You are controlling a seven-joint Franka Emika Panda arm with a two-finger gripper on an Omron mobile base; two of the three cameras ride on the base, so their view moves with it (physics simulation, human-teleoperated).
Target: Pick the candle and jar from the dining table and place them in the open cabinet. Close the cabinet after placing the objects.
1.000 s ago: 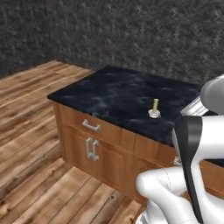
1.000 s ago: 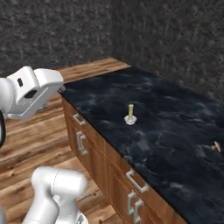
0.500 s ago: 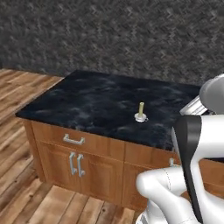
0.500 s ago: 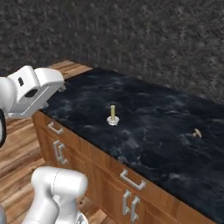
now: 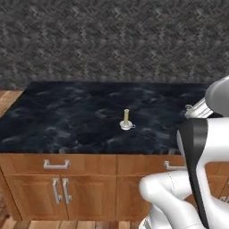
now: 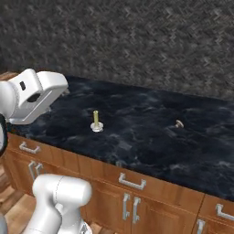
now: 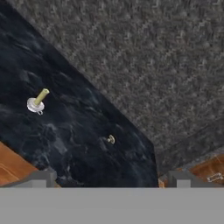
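— Where do we find the candle (image 5: 126,117)?
— Mid-desk (image 5: 53,120), its yellow stick upright in a round silvery holder, on black veined marble.
— And our arm?
— Raised at the near edge, fingers (image 7: 41,177) spread wide, grasping nothing; a small round object (image 6: 179,123) lies far right.

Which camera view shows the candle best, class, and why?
The left base view: the candle stands mid-picture, upright, stick and holder both distinct. The right base view shows it smaller, further left; the hand view shows it tilted and small.
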